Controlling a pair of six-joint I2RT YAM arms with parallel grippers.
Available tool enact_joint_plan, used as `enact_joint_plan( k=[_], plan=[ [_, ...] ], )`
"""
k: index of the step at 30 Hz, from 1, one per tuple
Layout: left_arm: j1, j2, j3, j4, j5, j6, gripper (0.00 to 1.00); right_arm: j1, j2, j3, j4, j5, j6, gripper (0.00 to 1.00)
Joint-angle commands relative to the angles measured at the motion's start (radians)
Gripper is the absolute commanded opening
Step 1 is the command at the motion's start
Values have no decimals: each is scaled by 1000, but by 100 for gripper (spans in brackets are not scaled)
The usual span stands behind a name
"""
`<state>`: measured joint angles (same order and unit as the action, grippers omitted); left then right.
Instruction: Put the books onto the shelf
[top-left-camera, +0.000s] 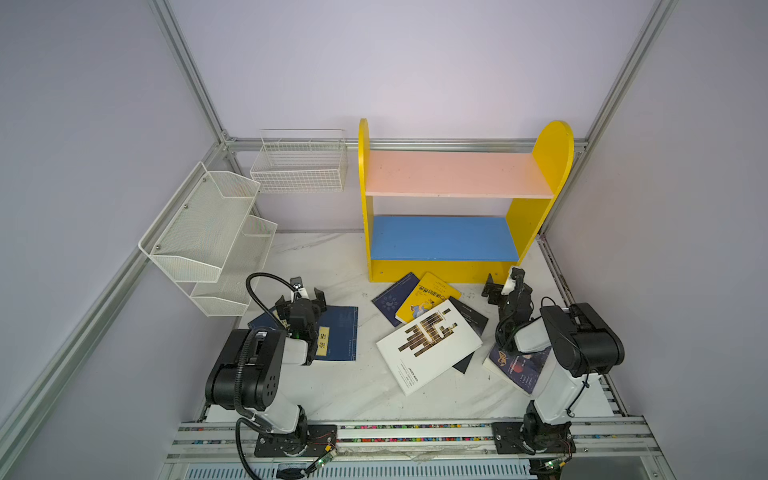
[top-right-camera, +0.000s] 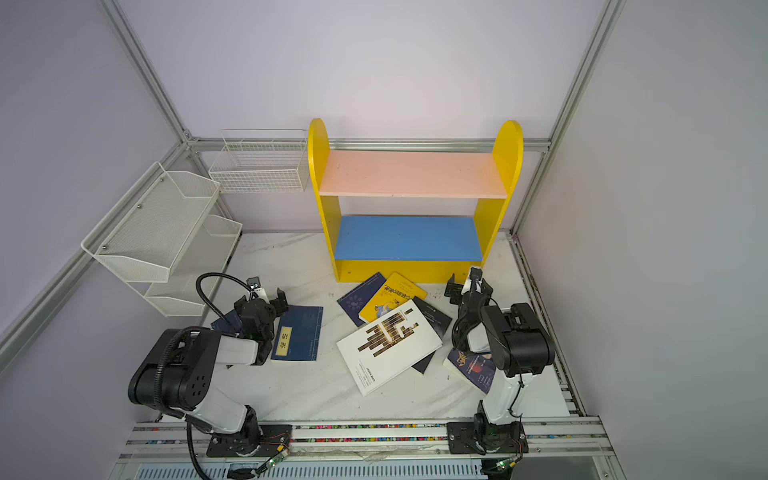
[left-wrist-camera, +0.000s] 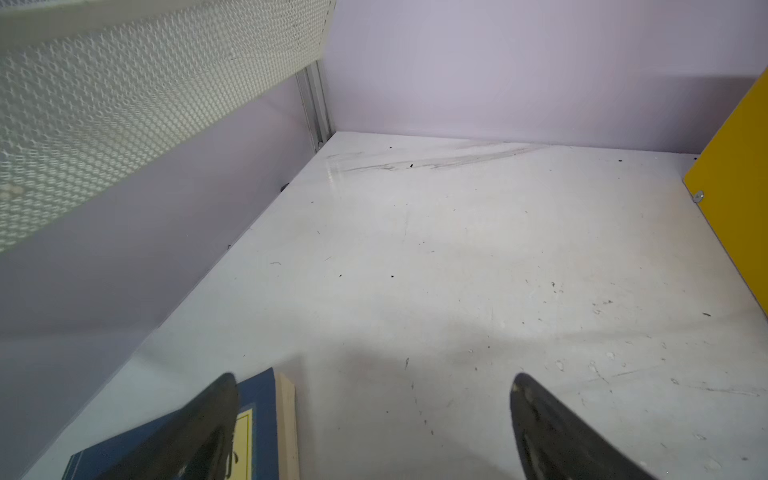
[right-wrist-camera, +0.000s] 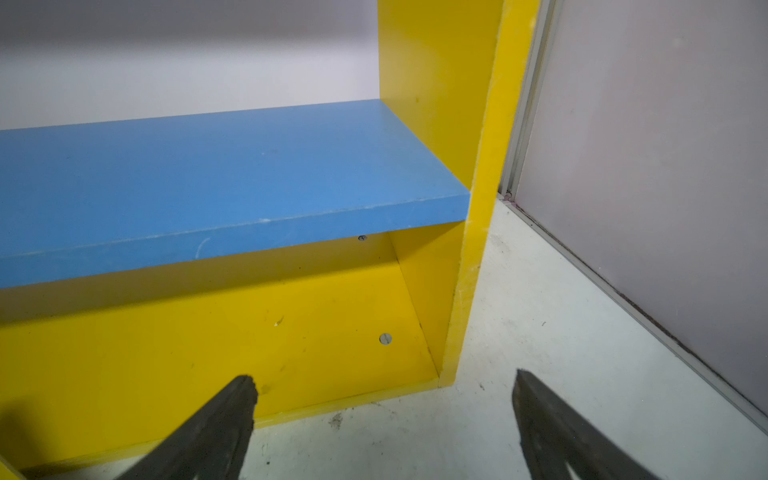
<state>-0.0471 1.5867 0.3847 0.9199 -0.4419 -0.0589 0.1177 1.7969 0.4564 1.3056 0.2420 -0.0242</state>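
Standing by the cell, I see the shelf (top-left-camera: 552, 153) holding nothing; its pink upper board (top-left-camera: 453, 172) and blue lower board (top-left-camera: 440, 237) are both bare, so the job looks to be at its very start. The books all lie flat on the table (top-left-camera: 332, 257) in front of it. A navy book (top-left-camera: 340, 332) with a yellow label lies partly under the left arm; in the middle a large white book (top-left-camera: 428, 349) tops a loose heap, overlapping the yellow book (top-left-camera: 430, 297) and a dark book (top-left-camera: 471, 318), with a navy illustrated book (top-left-camera: 390, 297) partly under the yellow one; another dark illustrated book (top-left-camera: 517, 368) lies beneath the right arm.

The left gripper (top-left-camera: 303, 297) hovers over the far edge of the navy book, jaws spread wide, holding nothing; the right gripper (top-left-camera: 503, 282), likewise spread and empty, points at the shelf's lower right corner, near its base.

I'd guess the jaws stand wide because thin flat books must be taken by an edge; the white book seems the sensible first pick, since pulling anything beneath it would drag the heap.
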Motion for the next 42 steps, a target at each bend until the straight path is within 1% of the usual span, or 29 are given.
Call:
enact_joint_plan(
  k=[1, 36, 37, 39, 40, 41, 42],
  plan=[
    [-2, -7, -15, 62, -4, 8, 100, -6, -12, 6, 45, -7, -15, 97],
    [-2, -10, -17, 63, -6, 8, 100, -6, -25, 4, 55, -1, -25, 97],
    [-3, -13, -20, 76, -4, 20, 100, -4, -74, 20, -19, -6, -26, 97],
    [-12, -53, -9, 30, 15, 42, 100, -4, -181, 103, -258, -9, -26, 97],
    [-29, -90, 5, -16, -13, 60, 100, -5, -240, 142, -358, -4, -7, 97],
    [-44, -137, 25, -87, -38, 64, 100, -4, -288, 164, -420, -2, 2, 98],
    [-53, -209, 52, -190, -49, 64, 100, -5, -341, 182, -479, -21, 11, 97]
  ],
)
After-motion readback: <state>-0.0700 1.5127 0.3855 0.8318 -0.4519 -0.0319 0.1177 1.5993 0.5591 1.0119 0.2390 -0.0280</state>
